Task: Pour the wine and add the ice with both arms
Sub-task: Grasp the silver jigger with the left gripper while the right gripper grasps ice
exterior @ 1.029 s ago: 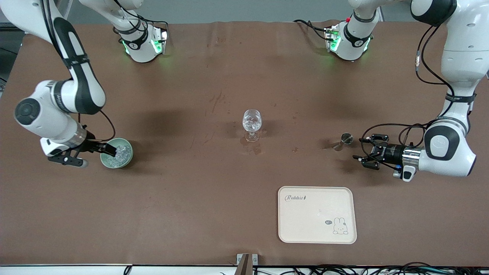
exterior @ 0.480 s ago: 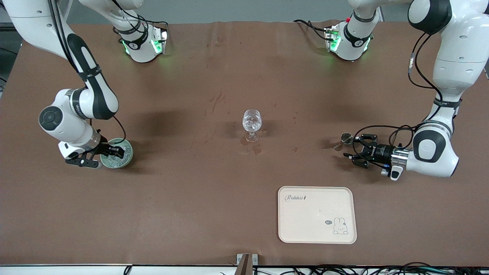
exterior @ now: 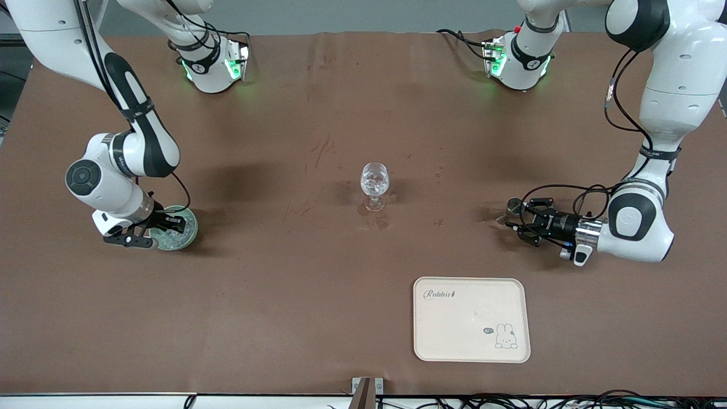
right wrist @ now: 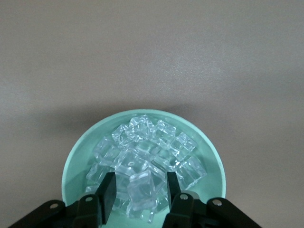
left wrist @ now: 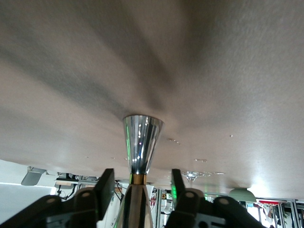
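Observation:
A pale green bowl [exterior: 191, 232] of ice [right wrist: 147, 147] sits toward the right arm's end of the table. My right gripper [exterior: 172, 223] is open, low in the bowl. Its fingers [right wrist: 108, 190] stand on either side of one ice cube [right wrist: 142, 190], with a gap on each side. A silver jigger [exterior: 513, 207] stands toward the left arm's end. My left gripper [exterior: 518, 218] is open, level with it. Its fingers [left wrist: 105, 183] stand on either side of the jigger [left wrist: 141, 137] without touching it. A clear stemmed glass [exterior: 375, 183] with clear contents stands mid-table.
A cream tray [exterior: 471, 341] with a rabbit drawing lies nearer to the front camera than the jigger. Dark stains mark the brown table [exterior: 318, 272] around the glass's foot. The glass [left wrist: 192, 175] and the bowl [left wrist: 242, 194] show far off in the left wrist view.
My right arm moved down and its gripper now sits over the ice in the bowl. My left gripper moved toward the jigger and now has it between its fingers.

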